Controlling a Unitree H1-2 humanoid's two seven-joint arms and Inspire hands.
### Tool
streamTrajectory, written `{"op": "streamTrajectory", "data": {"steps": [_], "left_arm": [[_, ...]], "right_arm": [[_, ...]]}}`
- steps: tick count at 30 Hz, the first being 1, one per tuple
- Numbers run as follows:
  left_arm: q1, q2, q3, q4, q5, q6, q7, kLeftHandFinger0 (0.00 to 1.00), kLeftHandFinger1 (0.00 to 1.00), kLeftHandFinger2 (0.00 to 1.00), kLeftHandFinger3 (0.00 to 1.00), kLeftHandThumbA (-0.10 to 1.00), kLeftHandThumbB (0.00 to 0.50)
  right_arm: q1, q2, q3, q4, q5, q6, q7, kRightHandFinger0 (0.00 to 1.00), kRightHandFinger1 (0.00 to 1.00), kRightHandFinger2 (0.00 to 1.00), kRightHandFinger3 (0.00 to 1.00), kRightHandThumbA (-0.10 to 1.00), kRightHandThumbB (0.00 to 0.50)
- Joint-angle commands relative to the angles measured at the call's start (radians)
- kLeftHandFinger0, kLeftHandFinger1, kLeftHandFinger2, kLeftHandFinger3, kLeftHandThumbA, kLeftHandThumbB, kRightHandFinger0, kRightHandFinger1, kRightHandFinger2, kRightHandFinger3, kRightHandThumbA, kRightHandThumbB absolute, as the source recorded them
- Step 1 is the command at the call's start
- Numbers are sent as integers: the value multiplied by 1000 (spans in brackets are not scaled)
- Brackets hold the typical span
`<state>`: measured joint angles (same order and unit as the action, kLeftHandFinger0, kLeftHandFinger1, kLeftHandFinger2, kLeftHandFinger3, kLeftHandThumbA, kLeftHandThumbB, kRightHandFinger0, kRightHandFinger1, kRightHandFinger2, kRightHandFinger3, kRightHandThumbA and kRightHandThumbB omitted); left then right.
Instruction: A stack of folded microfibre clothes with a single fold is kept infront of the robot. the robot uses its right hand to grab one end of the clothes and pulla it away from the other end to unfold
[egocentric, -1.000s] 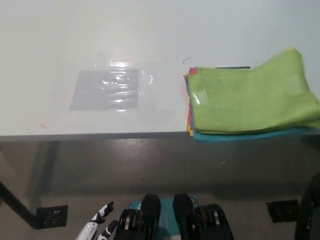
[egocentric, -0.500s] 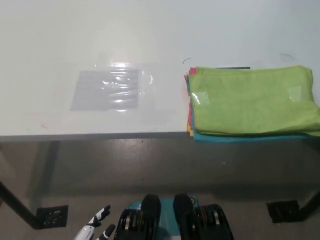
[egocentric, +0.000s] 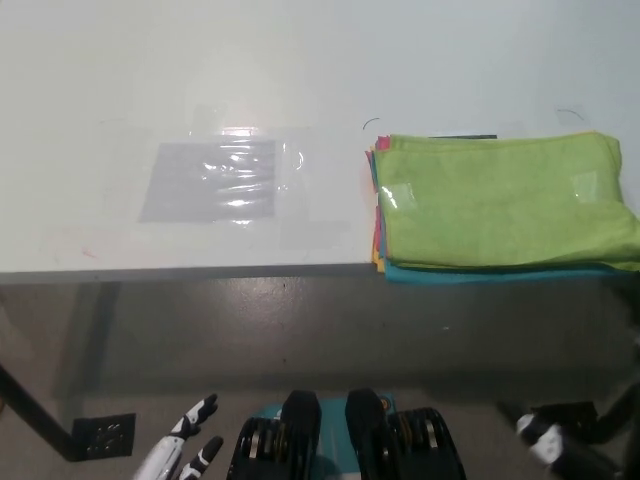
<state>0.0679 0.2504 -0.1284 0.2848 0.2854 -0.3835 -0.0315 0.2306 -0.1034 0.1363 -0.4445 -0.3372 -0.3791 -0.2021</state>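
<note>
1. Head view, looking steeply down: the white left hand (egocentric: 183, 450) rests at the lower left, below the near edge of the desk (egocentric: 200, 70) and over the grey floor (egocentric: 300, 330). It holds nothing, and its fingers are spread apart.
2. The black right hand (egocentric: 560, 445) shows only in part at the lower right, also below the desk's near edge and well apart from everything on the desk. Whether it is open or closed cannot be told.
3. The stack of folded cloths (egocentric: 500, 205) lies on the right part of the desk, reaching its near edge and running to the right border of the picture. No hand touches it.
4. The top cloth, a green cloth (egocentric: 510, 190), lies flat and covers most of the stack.
5. A blue cloth (egocentric: 480, 274) shows as a thin band along the stack's near side, at the desk's near edge.
6. Thin strips of pink, yellow and blue cloth edges (egocentric: 377, 225) show along the stack's left side.
7. A clear plastic sheet (egocentric: 215, 180) lies flat on the left middle of the desk, well apart from the stack, with bright glare across its surface.
8. A dark floor plate (egocentric: 103, 433) lies on the floor at the lower left, just beside the left hand.
</note>
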Motion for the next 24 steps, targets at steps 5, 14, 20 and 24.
{"op": "streamTrajectory", "data": {"steps": [5,14,20,24], "left_arm": [[-15,14,8,-8,-36,-65,-8,1000,1000,1000,1000,1000,500],[-62,7,0,26,-19,-80,-4,1000,1000,1000,1000,1000,500],[-75,2,-5,33,-26,-72,-14,1000,1000,1000,1000,1000,500],[-89,4,-8,34,-19,-67,-16,1000,1000,1000,1000,1000,500]], "right_arm": [[-9,-8,39,296,65,-88,50,1000,1000,1000,1000,1000,309],[-108,-18,23,559,181,-44,125,1000,1000,1000,1000,1000,372],[-145,-28,14,642,297,14,220,1000,1000,1000,1000,1000,385],[-155,-32,11,654,315,26,246,1000,1000,1000,1000,1000,396]]}}
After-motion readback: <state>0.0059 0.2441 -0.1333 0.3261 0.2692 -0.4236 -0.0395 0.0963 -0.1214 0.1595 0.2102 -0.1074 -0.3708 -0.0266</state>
